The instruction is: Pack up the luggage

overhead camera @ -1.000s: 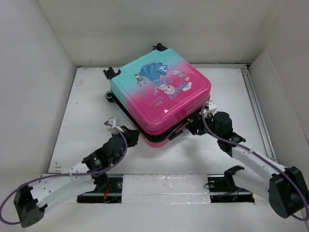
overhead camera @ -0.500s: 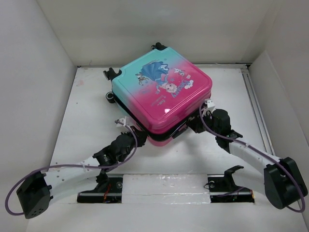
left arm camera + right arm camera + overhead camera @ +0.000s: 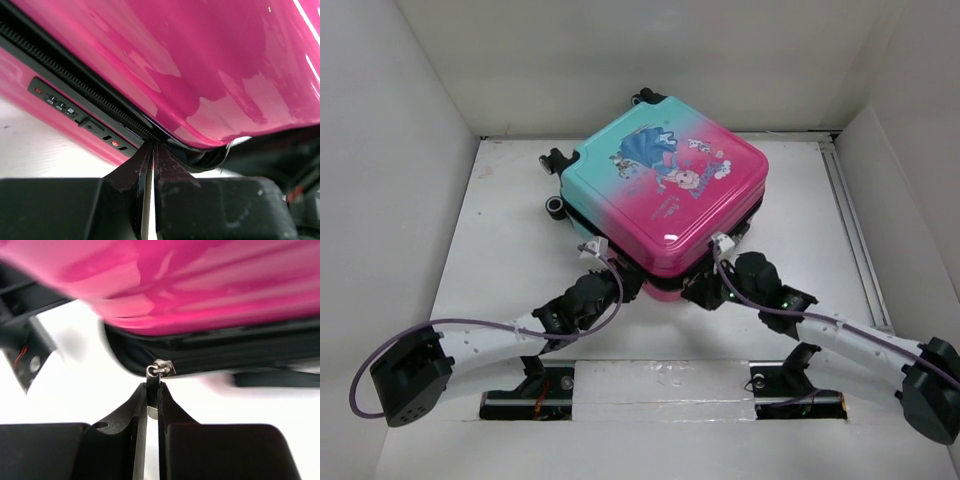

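The luggage (image 3: 670,190), a teal-to-pink hard-shell suitcase with a cartoon princess, lies flat on the white table, its pink corner toward the arms. Its black zip seam runs around the edge. My left gripper (image 3: 630,285) is shut, with its tips (image 3: 152,146) pressed against the zip track under the pink shell (image 3: 200,65), right of the combination lock (image 3: 60,106). I see nothing between its jaws. My right gripper (image 3: 698,293) is shut on the metal zipper pull (image 3: 152,390), which hangs from its slider (image 3: 162,368) on the black seam below the pink shell (image 3: 200,290).
The luggage's black-and-white wheels (image 3: 557,207) point left and back. White walls enclose the table on three sides. A rail (image 3: 850,220) runs along the right edge. The arms' mounting bar (image 3: 660,385) lies at the near edge.
The luggage has turned and shifted to the right. Both grippers have moved inward toward its near pink corner, the right one moving left along the seam with the zipper pull.
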Controlling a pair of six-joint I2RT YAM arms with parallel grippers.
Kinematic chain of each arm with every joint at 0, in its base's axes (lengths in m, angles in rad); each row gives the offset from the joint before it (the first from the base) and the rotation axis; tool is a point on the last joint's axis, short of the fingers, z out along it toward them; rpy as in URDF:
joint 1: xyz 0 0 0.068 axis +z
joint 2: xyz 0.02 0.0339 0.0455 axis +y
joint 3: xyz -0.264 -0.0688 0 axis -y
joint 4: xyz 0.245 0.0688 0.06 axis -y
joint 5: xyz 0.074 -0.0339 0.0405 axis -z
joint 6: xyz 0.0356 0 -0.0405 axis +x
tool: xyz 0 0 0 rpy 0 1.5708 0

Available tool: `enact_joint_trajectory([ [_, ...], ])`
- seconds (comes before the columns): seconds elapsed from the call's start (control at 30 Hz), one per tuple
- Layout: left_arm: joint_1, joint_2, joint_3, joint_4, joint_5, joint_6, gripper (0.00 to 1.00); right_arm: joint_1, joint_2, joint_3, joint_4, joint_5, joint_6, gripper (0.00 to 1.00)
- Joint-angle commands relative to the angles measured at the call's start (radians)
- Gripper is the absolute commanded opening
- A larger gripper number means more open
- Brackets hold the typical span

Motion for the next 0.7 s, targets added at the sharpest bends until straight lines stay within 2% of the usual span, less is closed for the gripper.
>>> enact_joint_trajectory([
  [0.0,-0.002,0.051,0.056,0.032,0.035,-0.003,0.0,0.15,0.02,0.033,0.057,-0.071,0.092,0.0],
  [0.03,-0.002,0.07,0.056,0.032,0.035,-0.003,0.0,0.233,0.039,0.074,0.058,-0.053,0.092,0.0],
  [0.13,-0.002,0.098,0.077,0.067,0.059,-0.003,0.0,0.369,0.121,0.14,0.074,0.033,0.115,0.0],
  [0.2,-0.002,0.124,0.088,0.078,0.073,-0.003,0.0,0.414,0.195,0.165,0.117,0.09,0.141,0.0],
  [0.37,-0.002,0.137,0.109,0.099,0.082,0.012,0.0,0.427,0.312,0.142,0.338,0.338,0.192,0.0],
  [0.5,-0.002,0.065,0.109,0.069,0.049,0.038,0.07,0.427,0.298,0.086,0.457,0.363,0.203,0.0],
  [0.57,-0.002,0.023,0.12,-0.026,0.008,0.038,0.22,0.427,0.263,0.086,0.403,0.383,0.192,0.0],
  [0.63,-0.002,-0.061,0.12,-0.104,-0.092,0.038,0.38,0.427,0.241,0.086,0.362,0.414,0.181,0.0],
  [0.67,-0.002,-0.095,0.12,-0.174,-0.132,0.027,0.6,0.427,0.219,0.086,0.351,0.414,0.169,0.0],
])
